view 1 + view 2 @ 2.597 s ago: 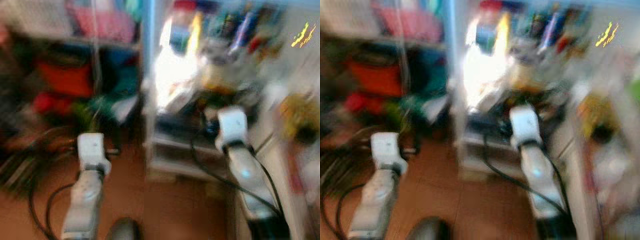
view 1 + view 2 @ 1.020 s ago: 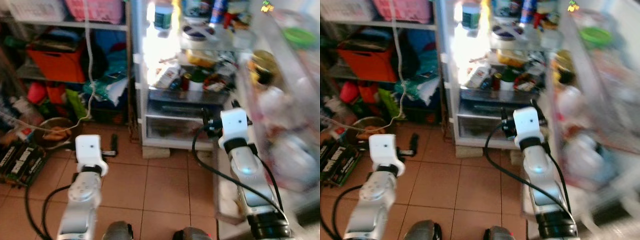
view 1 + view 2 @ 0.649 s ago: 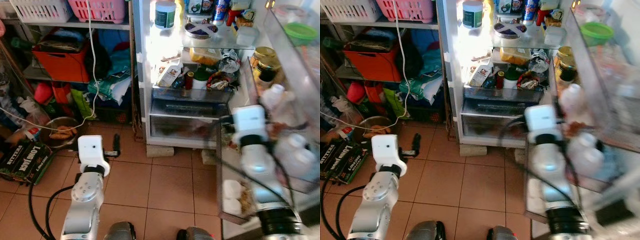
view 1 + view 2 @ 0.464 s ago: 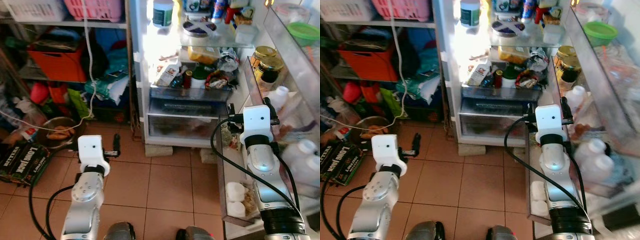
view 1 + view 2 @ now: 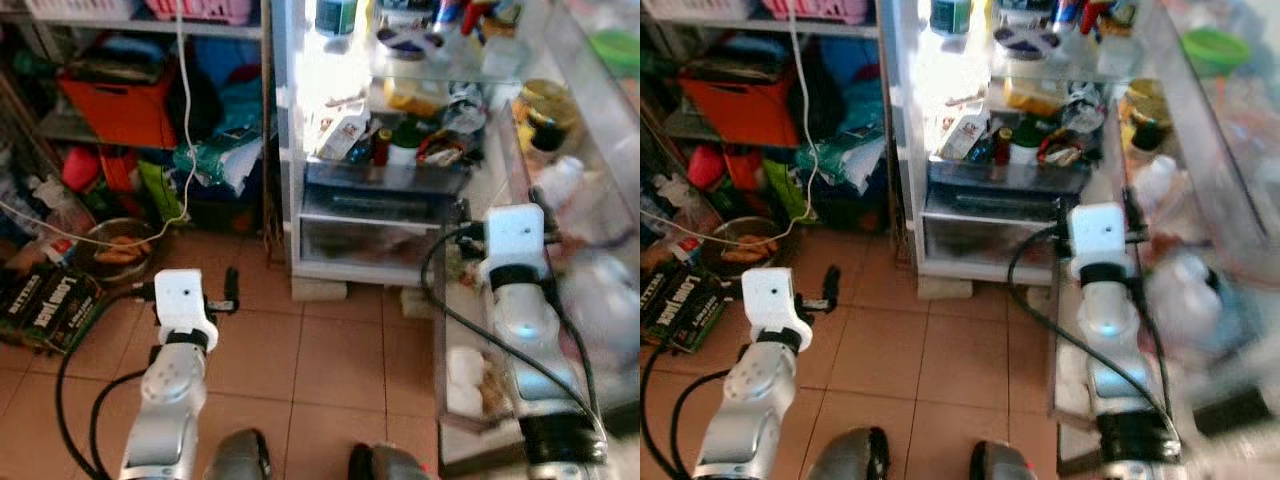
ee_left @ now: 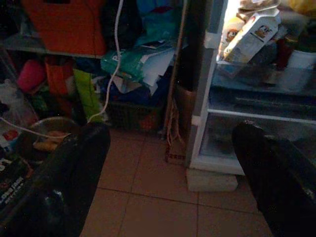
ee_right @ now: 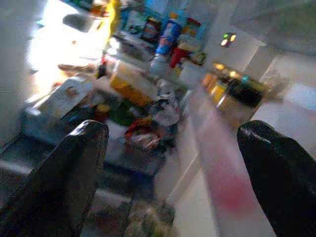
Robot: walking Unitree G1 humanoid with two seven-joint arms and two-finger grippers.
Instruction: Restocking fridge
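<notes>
The fridge (image 5: 390,150) stands open before me, lit inside, its glass shelves crowded with containers, a carton (image 5: 345,130) and a clear drawer (image 5: 375,240) below. Its door (image 5: 590,200) swings out on the right, holding jars (image 5: 545,110) and white bottles (image 5: 565,180). My right gripper (image 5: 500,210) is raised between the drawer and the door shelves. In the right wrist view its fingers (image 7: 69,168) are spread wide; this gripper (image 7: 173,128) is open and holds nothing. My left gripper (image 5: 186,288) hangs low over the tile floor, left of the fridge. It (image 6: 170,133) is open too, nothing between its fingers.
A cluttered storage rack stands left of the fridge with an orange crate (image 5: 120,100) and a dangling white cable (image 5: 185,120). On the floor lie a metal bowl (image 5: 120,245) and a dark box (image 5: 45,305). Bare tiles (image 5: 330,360) stretch in front of the fridge.
My right arm has swung from in front of the drawer toward the door shelves and is still moving. The left arm has kept its place. The view has sharpened and shifted slightly.
</notes>
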